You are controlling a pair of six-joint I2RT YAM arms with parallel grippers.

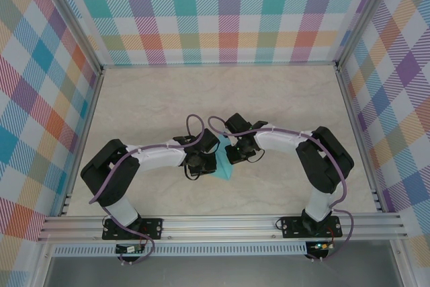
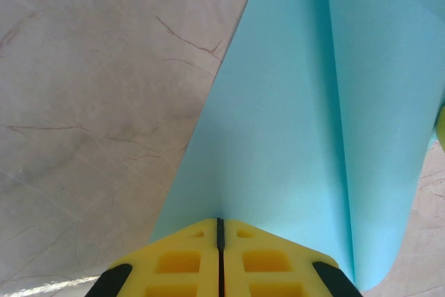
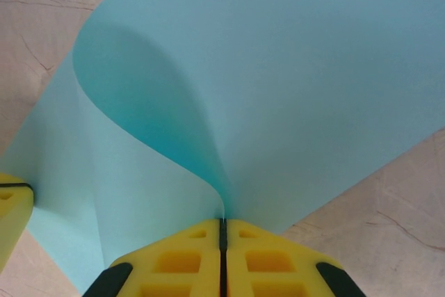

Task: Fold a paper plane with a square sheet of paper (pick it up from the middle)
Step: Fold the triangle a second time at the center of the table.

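The square sheet of paper [image 1: 222, 163] is teal and hangs between my two grippers above the middle of the table, its lower tip pointing toward the near edge. My left gripper [image 1: 203, 159] is shut on one edge of the sheet [image 2: 292, 116], the yellow fingers [image 2: 181, 259] pressed together with the paper coming out of the seam [image 2: 220, 222]. My right gripper [image 1: 235, 151] is shut on the opposite edge, where the sheet [image 3: 299, 67] curls over in a soft bend at the tips [image 3: 223, 222]. A straight crease runs along the sheet in the left wrist view.
The marble-patterned tabletop [image 1: 168, 99] lies under the paper. Checked walls [image 1: 222, 11] enclose the back and both sides, and an aluminium rail [image 1: 222, 223] runs along the near edge. The other gripper's yellow finger [image 3: 10, 213] shows at the right wrist view's left edge.
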